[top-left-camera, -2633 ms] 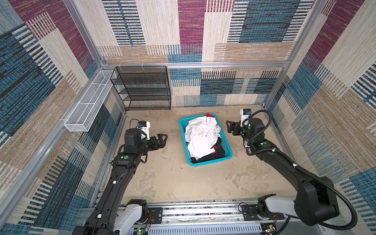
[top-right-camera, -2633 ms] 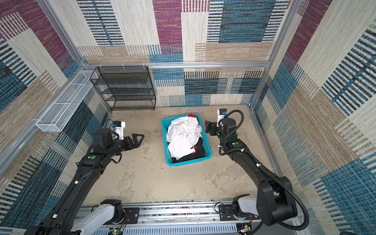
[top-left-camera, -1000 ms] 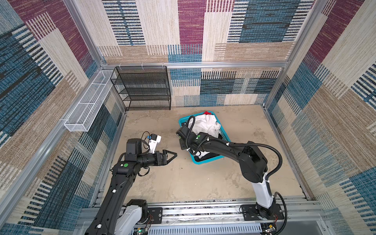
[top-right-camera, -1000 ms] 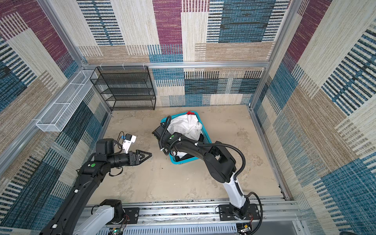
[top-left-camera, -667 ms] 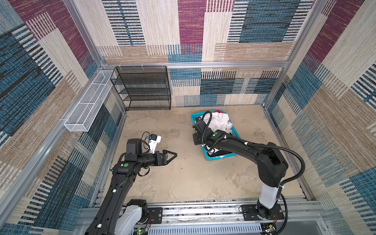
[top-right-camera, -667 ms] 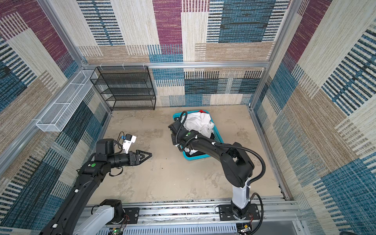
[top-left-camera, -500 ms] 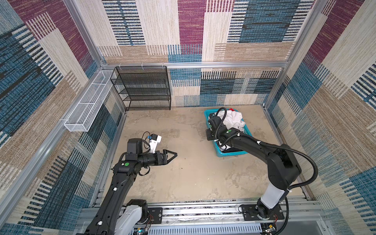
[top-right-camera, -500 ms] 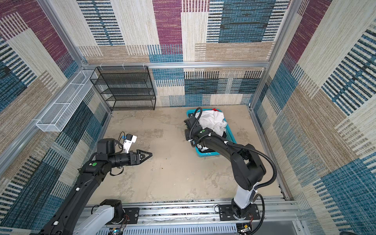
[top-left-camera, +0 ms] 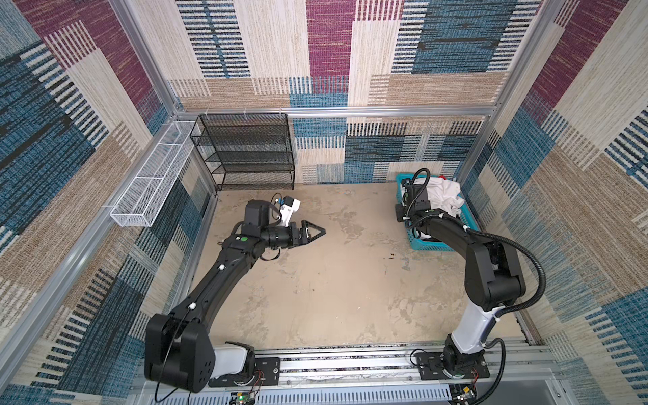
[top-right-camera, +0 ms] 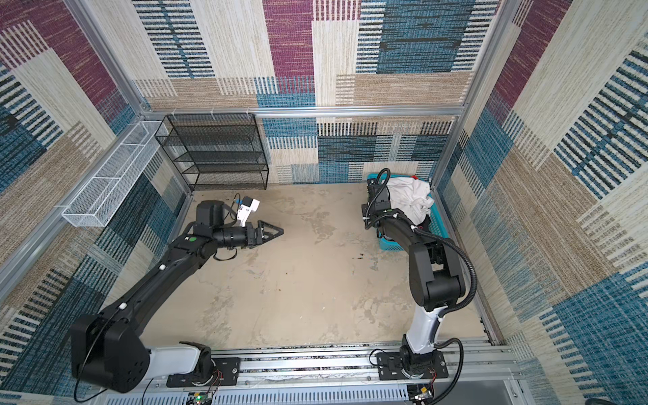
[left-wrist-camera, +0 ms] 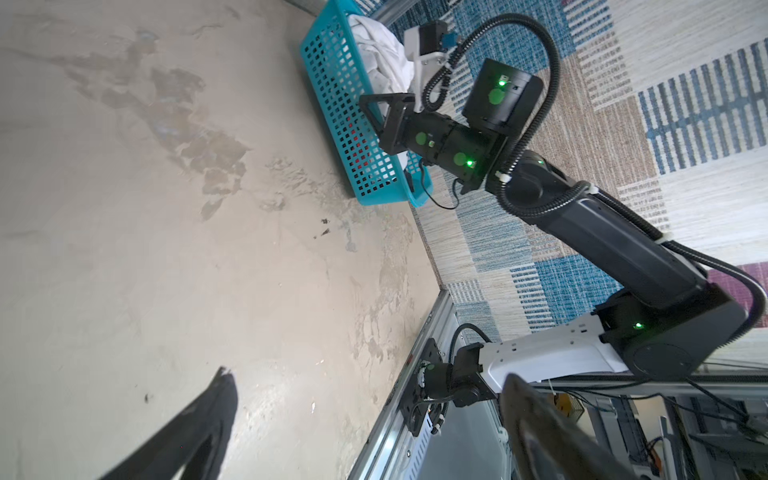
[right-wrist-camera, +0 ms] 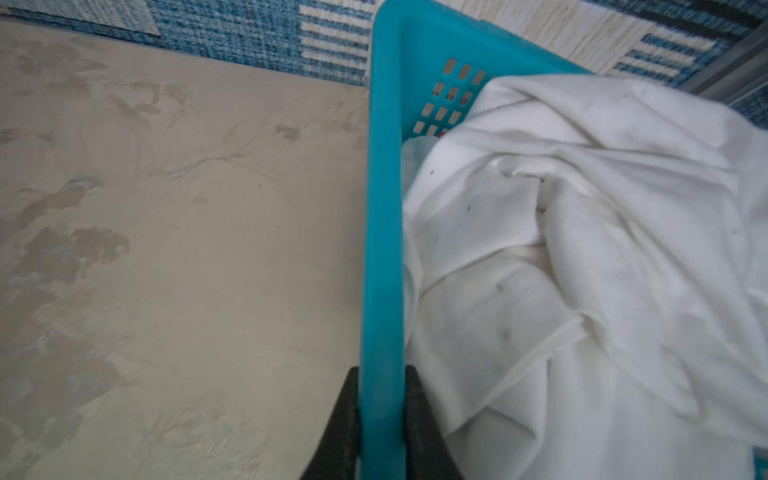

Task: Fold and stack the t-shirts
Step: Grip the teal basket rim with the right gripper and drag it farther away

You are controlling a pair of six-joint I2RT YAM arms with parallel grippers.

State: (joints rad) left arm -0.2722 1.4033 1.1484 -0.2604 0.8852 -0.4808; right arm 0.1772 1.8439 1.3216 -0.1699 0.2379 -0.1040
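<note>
The right gripper (right-wrist-camera: 382, 399) clamps the basket (top-left-camera: 433, 246) rim at the upper right of a top view, with the t-shirts (top-left-camera: 443, 196) heaped inside — setup, I judge, nothing folded. Next it must release the rim and pull out the white one. The left gripper (top-left-camera: 310, 234) hangs mid-left, spread wide and empty.

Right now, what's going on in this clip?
The right gripper is shut on the rim of the turquoise basket, on the side facing the open table. The basket sits in the table's far right corner. The t-shirts are heaped inside it, a white one on top; none is out or folded yet. The left gripper hangs open over the left part of the table, holding nothing.
</note>
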